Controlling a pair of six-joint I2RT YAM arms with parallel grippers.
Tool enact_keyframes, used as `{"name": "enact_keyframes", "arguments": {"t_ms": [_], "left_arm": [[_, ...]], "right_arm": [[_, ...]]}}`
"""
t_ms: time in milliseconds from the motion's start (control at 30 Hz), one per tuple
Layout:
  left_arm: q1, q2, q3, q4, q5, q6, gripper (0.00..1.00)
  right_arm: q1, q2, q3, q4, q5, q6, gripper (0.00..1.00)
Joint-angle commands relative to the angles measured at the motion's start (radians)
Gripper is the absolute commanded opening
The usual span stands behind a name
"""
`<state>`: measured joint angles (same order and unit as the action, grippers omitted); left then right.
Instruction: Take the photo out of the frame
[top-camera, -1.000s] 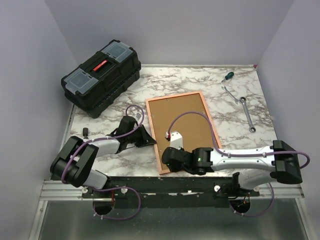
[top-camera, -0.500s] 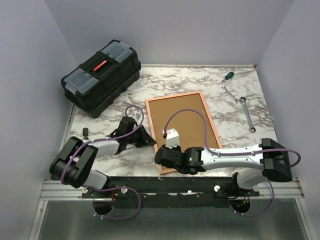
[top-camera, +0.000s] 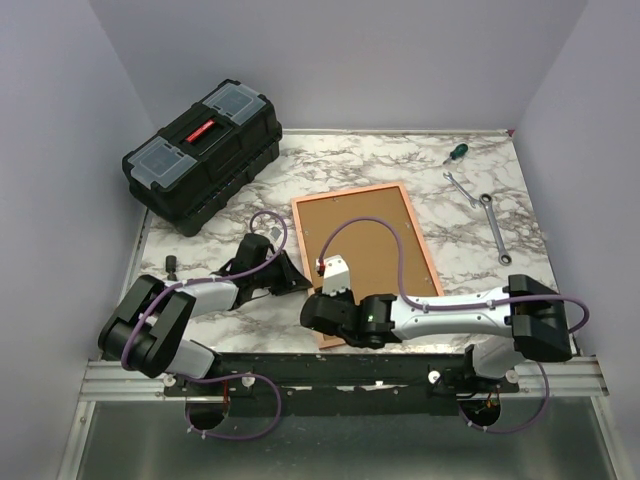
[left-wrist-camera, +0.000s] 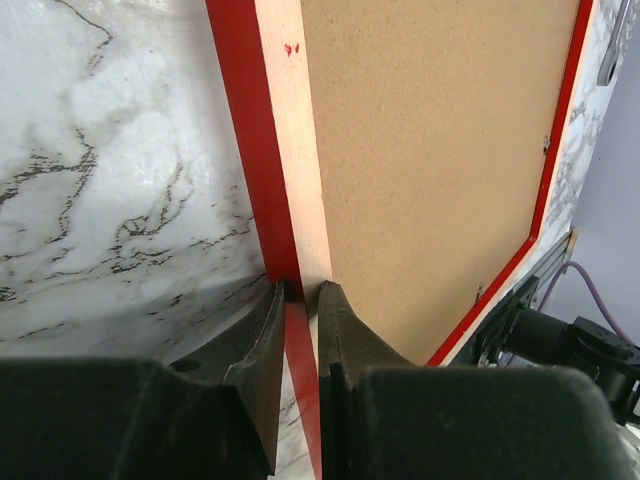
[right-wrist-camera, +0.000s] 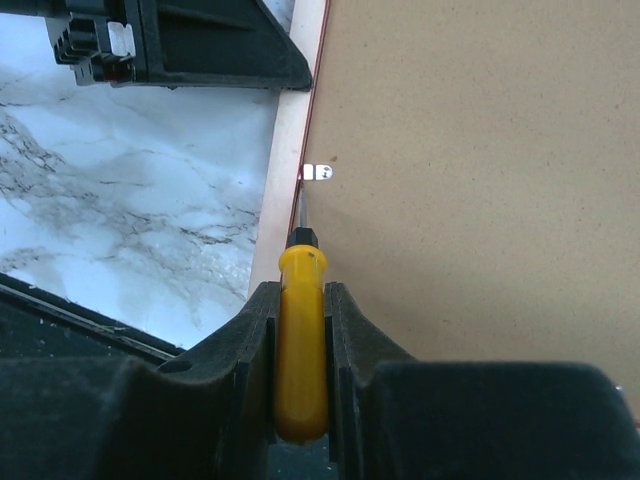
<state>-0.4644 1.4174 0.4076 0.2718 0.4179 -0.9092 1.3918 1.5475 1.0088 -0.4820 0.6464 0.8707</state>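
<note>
Pinching frame (left-wrist-camera: 246, 150), left gripper (left-wrist-camera: 300, 292); clasping screwdriver (right-wrist-camera: 302, 345), right gripper (right-wrist-camera: 300, 290).

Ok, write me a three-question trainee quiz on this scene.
1. True or false: the frame lies with its board facing up.
2. The right gripper holds: A) a hammer, B) a screwdriver, C) pliers.
3. What does the left gripper pinch?
Key: 1 true; 2 B; 3 the frame's rim.
</note>
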Motion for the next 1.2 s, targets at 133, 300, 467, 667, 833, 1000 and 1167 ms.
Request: {"name": "enact_keyframes", "arguments": {"t_ms": [133, 300, 467, 667, 833, 1000, 1167], "left_arm": [[0.000, 0.029, -0.063, -0.165, -0.095, 0.043, 0.00], [0.000, 0.038, -0.064, -0.183, -0.108, 0.039, 0.00], [0.000, 0.053, -0.070, -0.189, -0.117, 0.035, 0.00], [0.000, 0.064, -0.082, -0.183, -0.120, 0.026, 0.00], [0.000, 0.063, -0.087, -0.180, -0.119, 0.024, 0.00], [0.000, 0.058, -0.090, -0.180, -0.117, 0.023, 0.00], [0.000, 0.052, -0.079, -0.175, -0.105, 0.036, 0.00]], "right_arm": [[-0.013, 0.061, 0.034, -0.031, 0.099, 0.008, 0.00], [-0.015, 0.077, 0.058, -0.072, 0.150, 0.031, 0.00], [-0.031, 0.091, 0.064, -0.078, 0.172, 0.048, 0.00], [-0.056, 0.082, 0.080, -0.079, 0.179, 0.065, 0.00], [-0.109, 0.075, 0.059, 0.002, 0.133, 0.041, 0.00], [-0.132, 0.078, 0.087, 0.003, 0.131, 0.010, 0.00], [-0.131, -0.013, 0.053, 0.028, 0.053, -0.038, 0.00]]}}
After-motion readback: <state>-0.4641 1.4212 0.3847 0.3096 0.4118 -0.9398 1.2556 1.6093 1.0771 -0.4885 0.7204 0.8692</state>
